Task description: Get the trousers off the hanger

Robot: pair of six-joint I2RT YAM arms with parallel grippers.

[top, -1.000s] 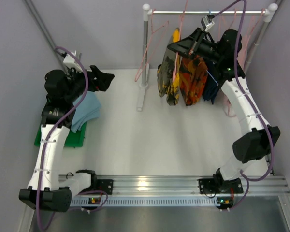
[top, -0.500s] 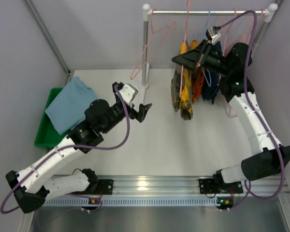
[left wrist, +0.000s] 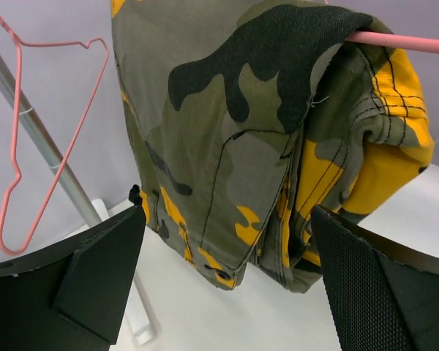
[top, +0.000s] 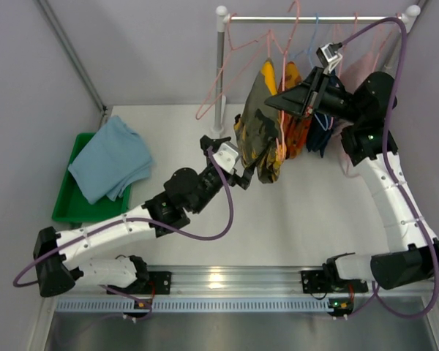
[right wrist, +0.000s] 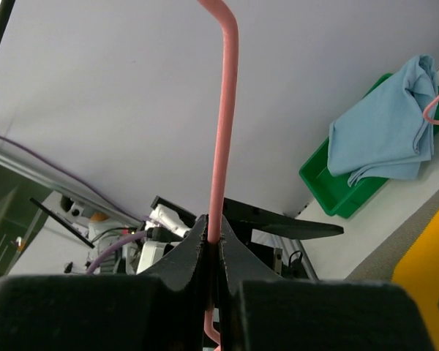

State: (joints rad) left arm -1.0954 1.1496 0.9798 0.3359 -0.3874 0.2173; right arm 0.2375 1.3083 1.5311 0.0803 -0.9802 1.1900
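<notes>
In green bin (top: 64, 207), blue trousers (top: 110, 159)

You have five pairs of trousers: one light blue pair (top: 110, 157), one yellow camouflage pair (top: 257, 135), one orange-red pair (top: 298, 131), one navy pair (top: 322, 135) and one pink pair. You also have one green bin (top: 62, 208), one rail (top: 314, 18), and two end effectors, the left end effector (left wrist: 225, 219) and the right end effector (right wrist: 214, 234). The hangers (right wrist: 222, 131) overlap too much to count.

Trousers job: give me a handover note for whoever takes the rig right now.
Left pincer: open, facing the yellow camouflage trousers, gripping nothing.
Right pincer: shut on the wire of the pink hanger.
Yellow pair: draped over that hanger's bar.
Light blue trousers: off their hanger, lying on the green bin. That part is done.
Left to do: pull the yellow pair off the hanger, probably with the left arm.
</notes>
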